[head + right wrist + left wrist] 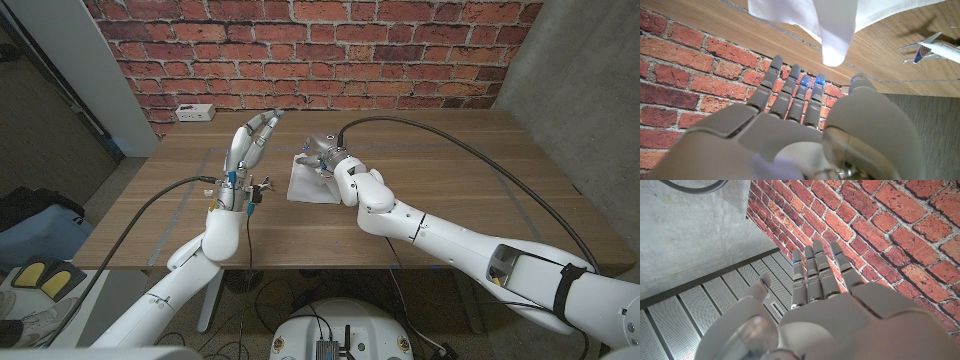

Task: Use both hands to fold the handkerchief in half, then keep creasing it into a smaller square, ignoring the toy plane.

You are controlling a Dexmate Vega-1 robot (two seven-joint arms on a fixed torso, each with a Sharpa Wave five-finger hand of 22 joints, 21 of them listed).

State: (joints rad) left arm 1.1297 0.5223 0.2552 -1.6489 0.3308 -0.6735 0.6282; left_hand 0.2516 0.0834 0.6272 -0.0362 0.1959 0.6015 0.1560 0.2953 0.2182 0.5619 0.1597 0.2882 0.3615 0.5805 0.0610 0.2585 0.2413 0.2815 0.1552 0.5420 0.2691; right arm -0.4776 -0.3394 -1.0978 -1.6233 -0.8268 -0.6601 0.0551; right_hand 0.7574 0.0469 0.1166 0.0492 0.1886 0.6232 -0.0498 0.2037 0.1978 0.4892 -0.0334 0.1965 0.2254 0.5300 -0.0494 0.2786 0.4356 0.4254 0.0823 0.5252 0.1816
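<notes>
The white handkerchief (308,189) lies rumpled on the wooden table (450,160) near its middle; in the right wrist view the handkerchief (840,20) shows a folded corner drooping toward my fingers. My right hand (338,166) hovers over the cloth's far right part with fingers (790,95) straight and nothing in them. My left hand (248,145) is raised above the table to the left of the cloth, fingers (815,270) stretched toward the brick wall, holding nothing. The toy plane (932,47), white with blue tail, rests on the wood beside the cloth.
A white socket block (192,112) sits at the table's far left corner by the brick wall (320,50). Thin tape lines (524,205) mark the wood on both sides. Black cables (440,135) run from both arms across the table.
</notes>
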